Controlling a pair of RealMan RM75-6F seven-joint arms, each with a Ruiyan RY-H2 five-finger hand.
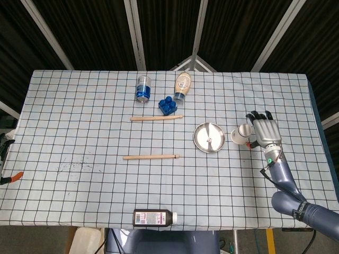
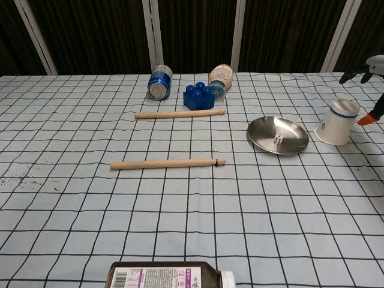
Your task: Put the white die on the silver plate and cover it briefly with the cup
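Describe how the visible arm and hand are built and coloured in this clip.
The right hand has a silver-grey back, black fingers and an orange-tipped thumb. A small green light glows at the wrist, a thin black cable runs beside it, and the arm is smooth blue-grey.

Shiny metal plate (image 2: 264,133), wood sticks (image 2: 167,163)

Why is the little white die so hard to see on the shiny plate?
In the head view the silver plate glares and the white die blends in; in the chest view it is clearer, a small dotted cube on the plate's grey inside.
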